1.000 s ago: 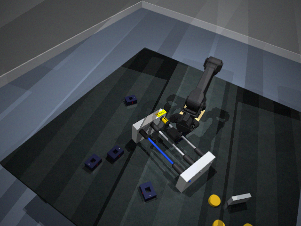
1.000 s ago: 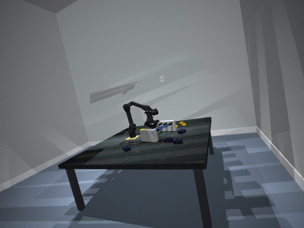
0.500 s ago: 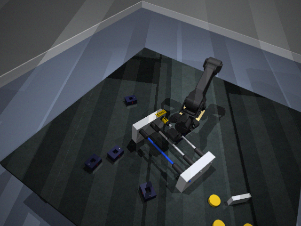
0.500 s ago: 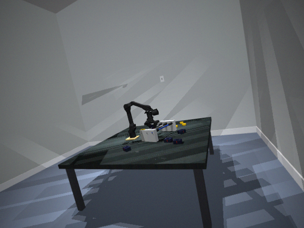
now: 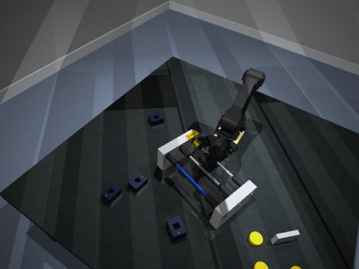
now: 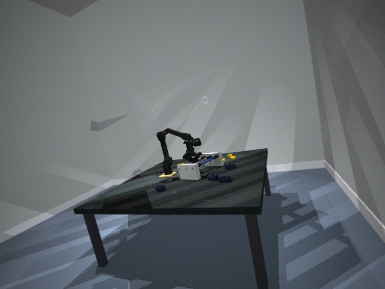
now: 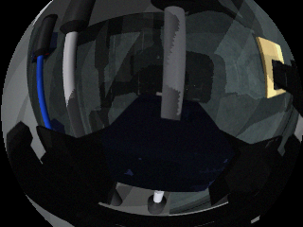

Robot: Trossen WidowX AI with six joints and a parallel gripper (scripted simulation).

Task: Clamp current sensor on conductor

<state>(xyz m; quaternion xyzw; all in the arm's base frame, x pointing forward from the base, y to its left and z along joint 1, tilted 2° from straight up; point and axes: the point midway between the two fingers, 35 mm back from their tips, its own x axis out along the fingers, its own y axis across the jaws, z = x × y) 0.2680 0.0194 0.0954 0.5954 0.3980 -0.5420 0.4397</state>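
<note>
My gripper is shut on the dark navy sensor, with one finger on either side in the wrist view. The LOAD conductor is a grey rod. It runs into the sensor from the top of the wrist view and reappears below it. The yellow LOAD marker sits on the end block, beside a yellow arrow band on the conductor's sleeve. The sensor's arrow, its latch and whether its jaws meet are hidden or too dark to tell.
White end blocks carry the rods. A grey middle rod and a blue rod run alongside. Several navy blocks, yellow discs and a small white block stand around.
</note>
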